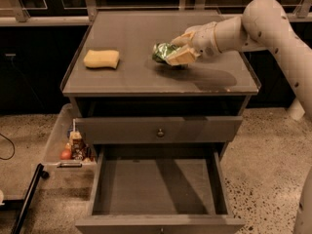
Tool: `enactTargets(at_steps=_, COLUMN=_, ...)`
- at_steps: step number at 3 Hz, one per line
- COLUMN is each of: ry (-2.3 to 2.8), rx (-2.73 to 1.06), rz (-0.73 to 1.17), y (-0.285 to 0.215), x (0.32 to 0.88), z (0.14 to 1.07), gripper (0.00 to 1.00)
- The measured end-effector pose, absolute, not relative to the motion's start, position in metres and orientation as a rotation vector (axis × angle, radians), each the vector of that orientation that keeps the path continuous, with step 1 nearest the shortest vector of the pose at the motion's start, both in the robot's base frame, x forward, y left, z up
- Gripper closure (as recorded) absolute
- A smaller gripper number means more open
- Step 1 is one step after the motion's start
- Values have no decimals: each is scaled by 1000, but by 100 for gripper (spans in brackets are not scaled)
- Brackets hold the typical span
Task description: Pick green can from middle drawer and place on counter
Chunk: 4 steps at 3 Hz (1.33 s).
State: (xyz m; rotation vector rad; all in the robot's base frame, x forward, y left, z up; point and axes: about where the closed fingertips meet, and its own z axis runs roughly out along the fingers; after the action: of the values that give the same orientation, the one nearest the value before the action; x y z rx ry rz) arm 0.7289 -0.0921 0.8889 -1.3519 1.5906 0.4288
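I see the green can (161, 51) clamped in my pincer (173, 54), low over the bench (146, 79), edges well off, bare surface around. Its print is unreadable. A sponge (101, 59) lies well beyond the tips; the drawer (158, 189) gapes below.

Desk (146, 82): you see a grey-brown, slightly glossy top with a thin pale edge.
Left side: a yellow sponge (101, 59) lies flat on it, well apart from the rest.
Right of centre: the hand (173, 50) clasps the green can (161, 51) low over the desk; you cannot tell whether it touches.
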Motion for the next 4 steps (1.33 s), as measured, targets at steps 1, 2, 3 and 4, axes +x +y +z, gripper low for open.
enactTargets(at_steps=1, ry=1630, rx=-1313, rz=438, y=-84, x=734, z=875, gripper=100)
enactTargets(at_steps=2, ry=1631, rx=-1312, rz=439, y=-83, x=734, z=875, gripper=81)
enactTargets(at_steps=3, ry=1631, rx=-1312, rz=439, y=-83, x=734, z=875, gripper=57)
enactTargets(at_steps=4, ry=1631, rx=-1312, rz=439, y=-83, x=734, z=875, gripper=34)
